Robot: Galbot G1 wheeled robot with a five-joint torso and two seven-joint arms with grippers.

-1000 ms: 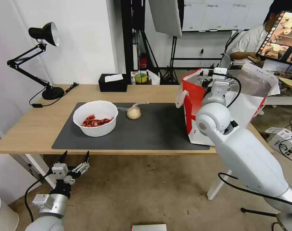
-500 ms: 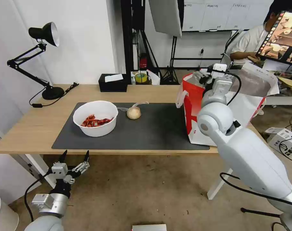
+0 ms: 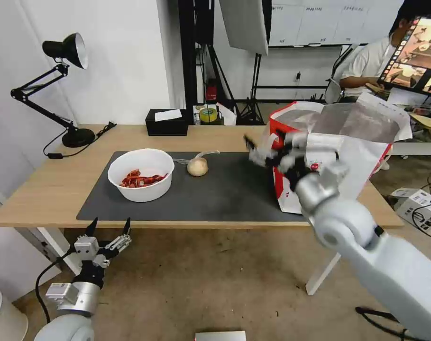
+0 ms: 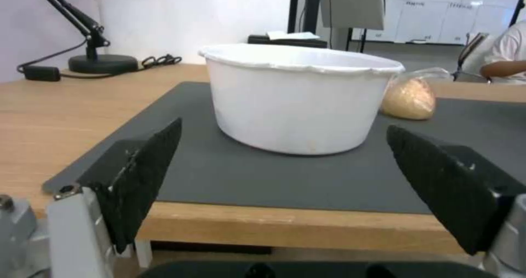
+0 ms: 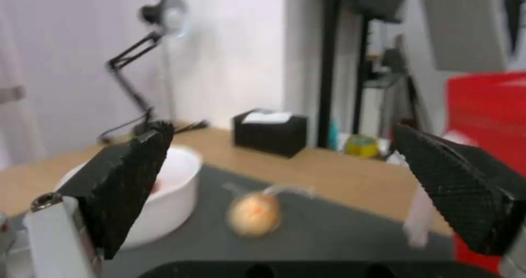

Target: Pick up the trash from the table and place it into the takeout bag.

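Note:
The white bowl (image 3: 141,181) with red scraps sits on the left of the dark mat (image 3: 224,192) on the table (image 3: 44,189). To its right on the mat lies the beige wrapped ball (image 3: 197,166). The takeout bag (image 3: 348,137) stands open at the mat's right end. My right gripper (image 3: 265,150) hovers open over the mat, just left of the bag, with nothing between its fingers. In the right wrist view the ball (image 5: 254,213) and bowl (image 5: 170,196) lie ahead of the open right gripper (image 5: 282,127). My left gripper (image 3: 108,228) is held open in front of the table's front edge, facing the bowl (image 4: 301,97).
A black tissue box (image 3: 167,122) stands at the table's back edge and a black desk lamp (image 3: 66,85) at the back left. A person sits behind the bag by a monitor. A cardboard box (image 3: 419,208) lies on the floor at right.
My right arm has come out of the bag's mouth and swung down and left, so its gripper is now over the mat beside the bag. The left gripper has barely shifted.

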